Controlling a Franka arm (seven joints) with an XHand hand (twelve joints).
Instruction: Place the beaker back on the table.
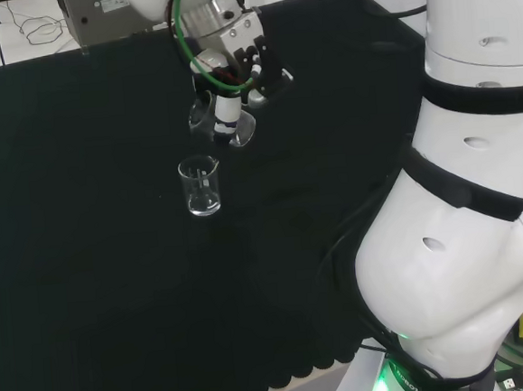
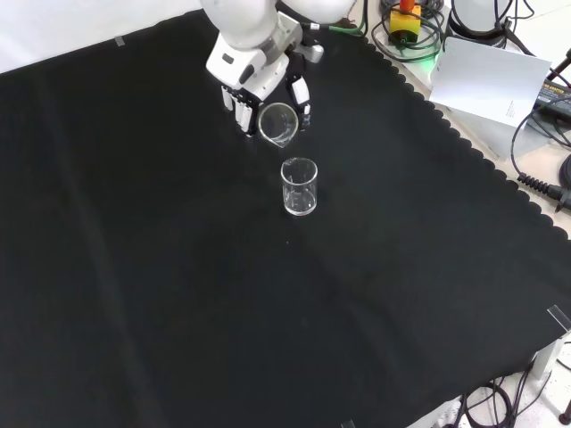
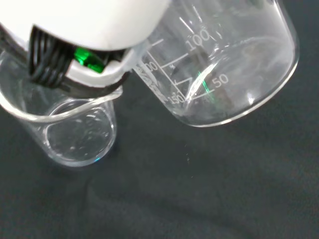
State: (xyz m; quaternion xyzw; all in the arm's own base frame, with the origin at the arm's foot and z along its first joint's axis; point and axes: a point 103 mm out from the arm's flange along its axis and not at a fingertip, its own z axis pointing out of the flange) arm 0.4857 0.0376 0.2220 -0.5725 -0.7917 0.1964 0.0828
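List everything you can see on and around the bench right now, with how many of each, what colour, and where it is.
Held beaker: one, clear glass, tilted in the hand above the cloth, near the top centre of the front view.
Standing beaker: one, clear glass, upright on the cloth, just below the held one in the front view.
Cloth: one, black, covering the bench.
Grey box: one, grey, beyond the cloth's far edge at the top of the head view.
Cables: several, black, off the cloth at the front view's right edge.
Hand: one, black and white, fingers curled round the held beaker.
Arm links: white with black bands, at the right of the head view.
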